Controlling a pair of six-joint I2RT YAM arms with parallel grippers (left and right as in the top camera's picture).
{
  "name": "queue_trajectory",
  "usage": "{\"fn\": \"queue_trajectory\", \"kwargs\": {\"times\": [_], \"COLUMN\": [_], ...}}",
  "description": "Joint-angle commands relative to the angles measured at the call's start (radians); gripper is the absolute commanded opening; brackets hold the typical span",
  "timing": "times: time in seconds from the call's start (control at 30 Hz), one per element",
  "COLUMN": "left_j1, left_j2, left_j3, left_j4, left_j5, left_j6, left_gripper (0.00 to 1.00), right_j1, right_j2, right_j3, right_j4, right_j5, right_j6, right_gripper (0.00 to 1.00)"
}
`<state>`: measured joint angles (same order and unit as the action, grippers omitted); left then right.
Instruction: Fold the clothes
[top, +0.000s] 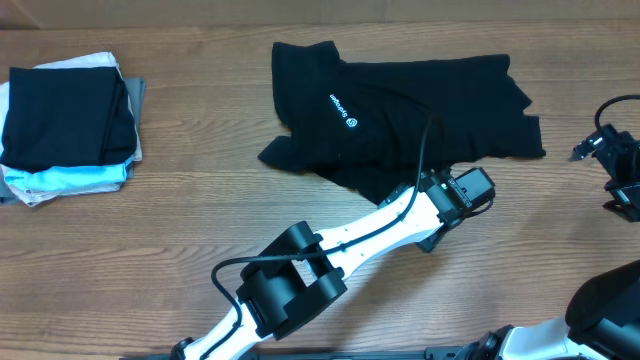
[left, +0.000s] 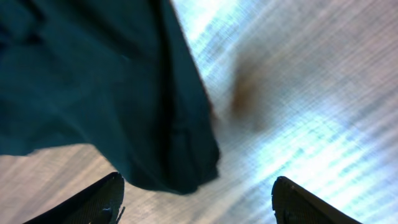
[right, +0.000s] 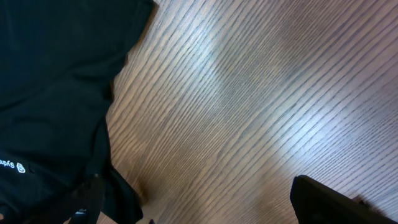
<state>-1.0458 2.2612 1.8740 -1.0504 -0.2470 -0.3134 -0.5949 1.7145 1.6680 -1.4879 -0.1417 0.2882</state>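
The clothes, a black T-shirt (top: 400, 110) with a small white logo (top: 345, 112), lie crumpled on the wooden table at the back centre. My left gripper (top: 462, 192) hovers at the shirt's near right edge. In the left wrist view its jaws (left: 196, 199) stand wide open, and a rounded corner of the shirt (left: 180, 168) lies just ahead of them, not gripped. My right gripper (top: 615, 170) is at the far right, apart from the shirt. In the right wrist view it (right: 208, 205) is open over bare wood, with the shirt (right: 56, 81) to its left.
A stack of folded garments (top: 70, 125) sits at the far left, a black one on top of pale blue, white and grey ones. The left arm (top: 330, 255) stretches diagonally across the front of the table (top: 200, 200).
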Motion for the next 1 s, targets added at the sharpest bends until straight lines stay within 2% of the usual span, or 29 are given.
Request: {"fn": "queue_trajectory", "kwargs": {"times": [0.0, 0.23, 0.73, 0.97], "left_j1": [0.008, 0.002, -0.004, -0.004], "left_j2": [0.008, 0.008, 0.008, 0.008], "left_j3": [-0.010, -0.038, -0.087, -0.088], "left_j4": [0.016, 0.091, 0.092, 0.150], "left_j5": [-0.100, -0.092, -0.093, -0.092], "left_j6": [0.031, 0.055, 0.044, 0.044], "left_gripper": [0.75, 0.73, 0.71, 0.70], "right_j1": [-0.001, -0.001, -0.001, -0.001], "right_j2": [-0.019, -0.019, -0.019, -0.019], "right_j3": [0.016, 0.016, 0.016, 0.016], "right_j4": [0.003, 0.003, 0.003, 0.003], "right_j5": [-0.001, -0.001, -0.001, -0.001], "right_j6": [0.004, 0.004, 0.004, 0.004], "right_gripper": [1.00, 1.00, 1.00, 1.00]}}
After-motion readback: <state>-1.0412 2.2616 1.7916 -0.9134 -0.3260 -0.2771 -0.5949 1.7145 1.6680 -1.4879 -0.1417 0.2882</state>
